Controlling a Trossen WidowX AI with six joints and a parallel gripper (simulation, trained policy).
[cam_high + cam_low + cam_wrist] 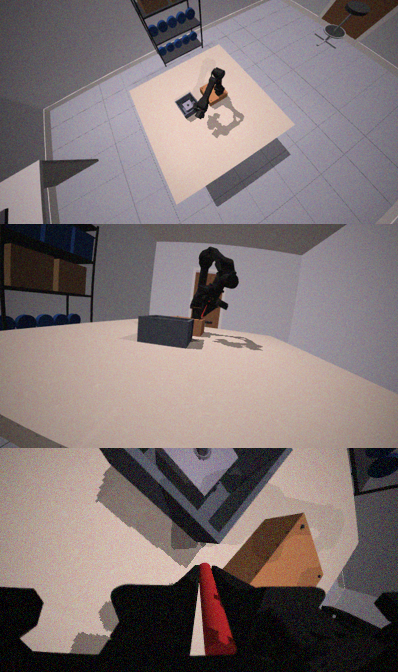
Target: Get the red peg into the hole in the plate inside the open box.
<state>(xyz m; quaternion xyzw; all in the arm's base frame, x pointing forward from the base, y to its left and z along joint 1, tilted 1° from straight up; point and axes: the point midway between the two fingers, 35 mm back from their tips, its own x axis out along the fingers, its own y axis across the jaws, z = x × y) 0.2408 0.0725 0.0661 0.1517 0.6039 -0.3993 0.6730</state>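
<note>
My hand (199, 115) (203, 315) (204, 569) is nearly shut, gripping the red peg (205, 308) (215, 610); its lean could catch the box (186, 117) (164, 331) (218, 534) rim.
</note>
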